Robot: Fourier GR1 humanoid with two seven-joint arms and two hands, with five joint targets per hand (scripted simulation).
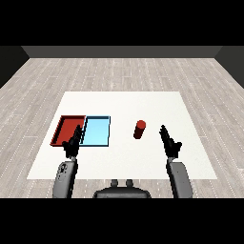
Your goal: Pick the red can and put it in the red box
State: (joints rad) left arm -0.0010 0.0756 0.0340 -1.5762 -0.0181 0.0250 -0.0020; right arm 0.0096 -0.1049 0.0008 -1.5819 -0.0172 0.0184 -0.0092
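A red can [139, 129] stands upright on the white table [124, 105], right of the two trays. My right hand [169, 142] hovers to the can's right and a little nearer to me, fingers straight and open, apart from the can. The red tray [64, 127] lies at the left of the table with nothing in it. My left hand [73, 144] is raised over the near edge where the red tray meets the light blue tray [96, 130], fingers straight and open, holding nothing.
The light blue tray lies flush against the red tray's right side and holds nothing. The white table is bordered by a grey wooden floor [122, 71] on all sides.
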